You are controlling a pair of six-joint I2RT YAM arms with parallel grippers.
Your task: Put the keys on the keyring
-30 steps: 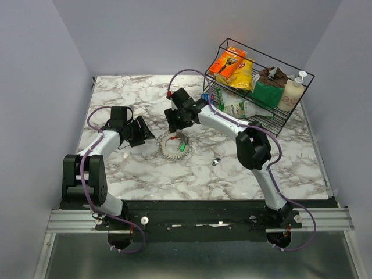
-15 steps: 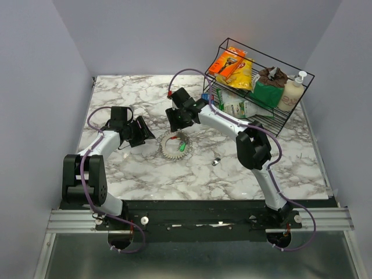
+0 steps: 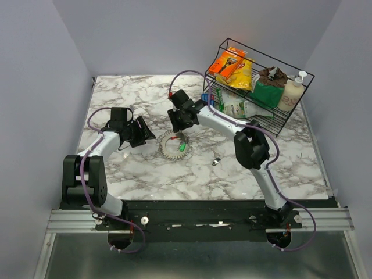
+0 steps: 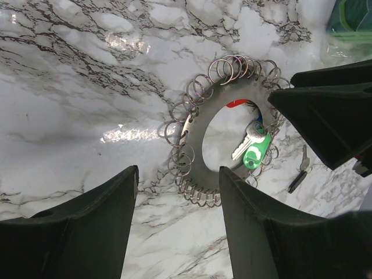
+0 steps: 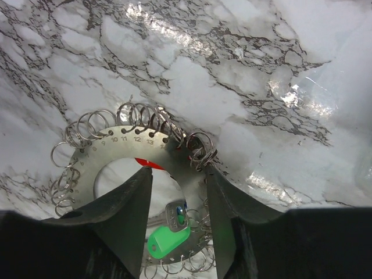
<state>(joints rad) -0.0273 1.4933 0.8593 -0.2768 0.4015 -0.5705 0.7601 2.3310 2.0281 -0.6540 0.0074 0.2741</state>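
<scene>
From above, the keyring [image 3: 174, 146] lies on the marble table [image 3: 116, 93] left of centre. A green-headed key [image 3: 182, 147] sits inside its loop, and a loose key [image 3: 215, 161] lies apart to the lower right. The left gripper [image 3: 143, 131] stands left of the ring; the right gripper [image 3: 176, 120] is just above it in the frame.

In the left wrist view, the left gripper [image 4: 177, 173] has its jaws wide apart with nothing between them — the keyring [image 4: 200, 148] shows through the gap.

In the right wrist view, the right gripper [image 5: 178, 171] has its jaws partly open, a narrower gap, over the keyring's [image 5: 116, 148] upper rim of small split rings. It grips nothing — whether the fingers [image 5: 125, 215] touch the rim cannot be told.
</scene>
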